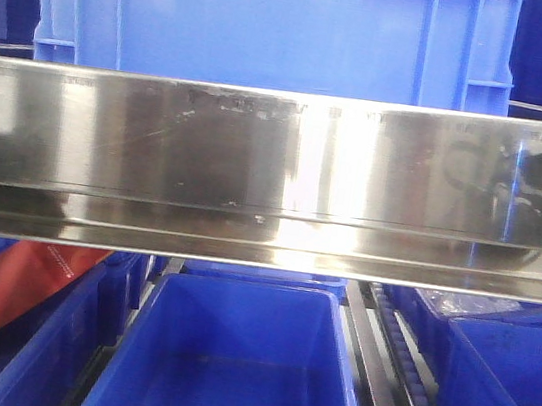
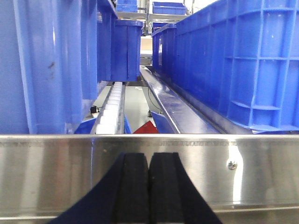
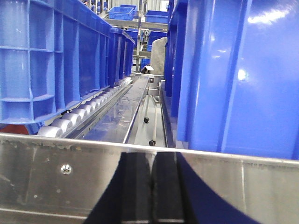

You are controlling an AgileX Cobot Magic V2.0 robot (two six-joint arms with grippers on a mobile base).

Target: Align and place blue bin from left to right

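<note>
1. In the front view, the blue bin [image 1: 276, 22] sits up high, just behind a shiny metal rail [image 1: 274, 178] that runs all the way across.
2. The bin's front wall is smooth, with raised ribs near both corners.
3. Under the rail there is a lower level with more blue bins. One open bin [image 1: 234, 359] sits in the middle, and others stand on each side of it.
4. A red strip [image 1: 6, 292] shows at the lower left, between the low bins.
5. A track of small rollers [image 1: 408, 374] runs along the right side of the middle low bin.
6. In the left wrist view, the left end effector [image 2: 148, 186] is closed. Its two black fingers [image 2: 133, 186] press flat together, and nothing is between them. It is right in front of the metal rail.
7. Past it, a white roller track [image 2: 110, 112] runs away between two rows of blue bins.
8. In the right wrist view, the right end effector [image 3: 152, 186] looks closed too. Its dark fingers [image 3: 135, 186] are side by side with only a thin line between them, and it holds nothing.
9. Blue bins stand on both sides here as well, with rollers [image 3: 84, 112] along the left row.
</note>
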